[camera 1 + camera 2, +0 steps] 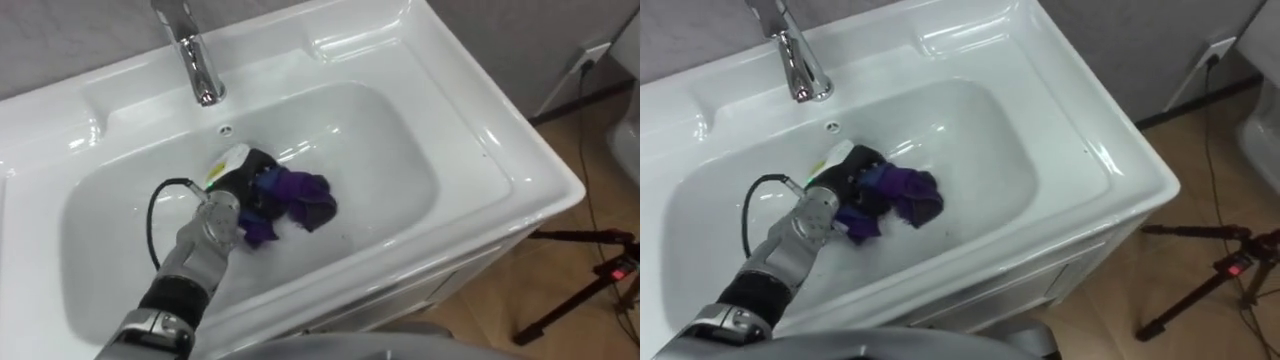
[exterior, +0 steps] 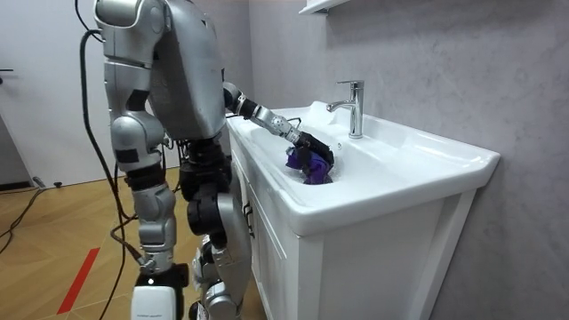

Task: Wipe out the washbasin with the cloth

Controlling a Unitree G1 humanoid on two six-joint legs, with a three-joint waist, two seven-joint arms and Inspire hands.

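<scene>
Inside one basin [image 1: 405, 165], left hand [image 1: 243, 182] clamps one purple cloth [image 1: 305, 195] (one tap [image 1: 197, 62] behind).

The white ceramic rectangular basin [image 1: 480, 130] carries a chrome single-lever faucet [image 1: 203, 70] on its rear deck. A small round overflow hole [image 1: 226, 129] sits just in front of the faucet. Further in front of the faucet, on the bowl floor, the left hand [image 1: 245, 178] rests with its fingers curled on a crumpled purple cloth [image 1: 305, 198]. Well to the right of the faucet, beyond the basin edge, a black tripod [image 1: 575, 237] stands on the wooden floor [image 1: 500, 320].
</scene>
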